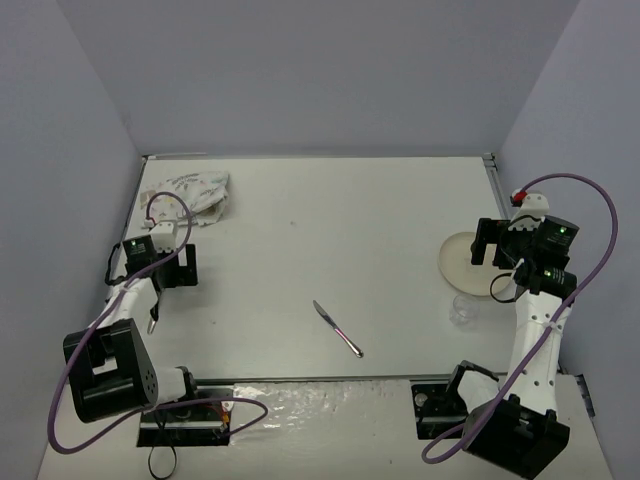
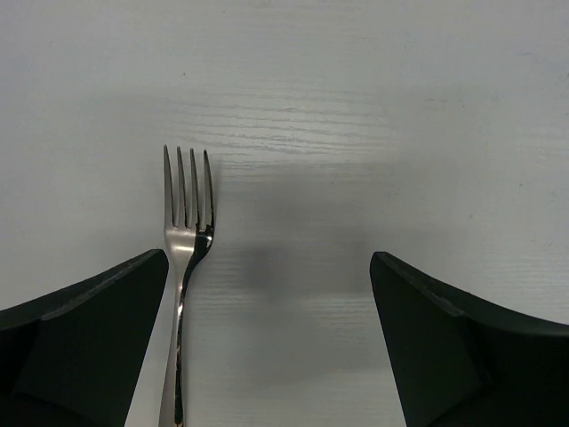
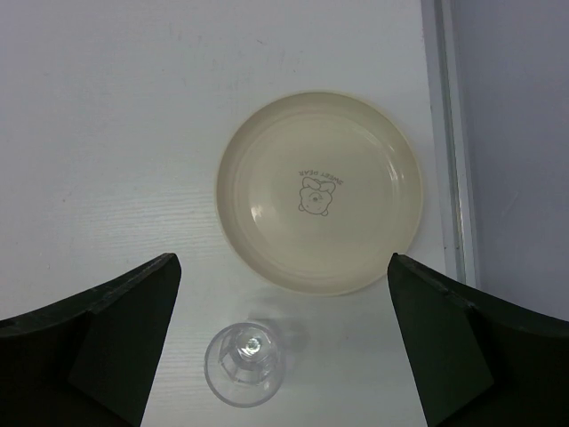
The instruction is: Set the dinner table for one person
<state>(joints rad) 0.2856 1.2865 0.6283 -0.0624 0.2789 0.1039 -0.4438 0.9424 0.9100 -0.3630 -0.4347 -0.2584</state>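
Note:
The dinner table (image 1: pixel 350 230) is an off-white top. A crumpled printed cloth mat (image 1: pixel 197 191) lies at its far left. A silver fork (image 2: pixel 182 267) lies flat, tines pointing away, just inside the left finger (image 2: pixel 84 342) of my left gripper (image 2: pixel 267 342), which is open and empty above the table. In the top view this gripper (image 1: pixel 178 268) is near the left edge. My right gripper (image 3: pixel 284 351) is open and empty above a cream plate (image 3: pixel 318 191) and a clear glass (image 3: pixel 246 365). A knife (image 1: pixel 337 328) lies at the front centre.
The plate (image 1: pixel 462 262) and glass (image 1: pixel 463 312) sit close to the table's right metal edge (image 1: pixel 495 185). Grey walls enclose the table on three sides. Purple cables loop beside both arms.

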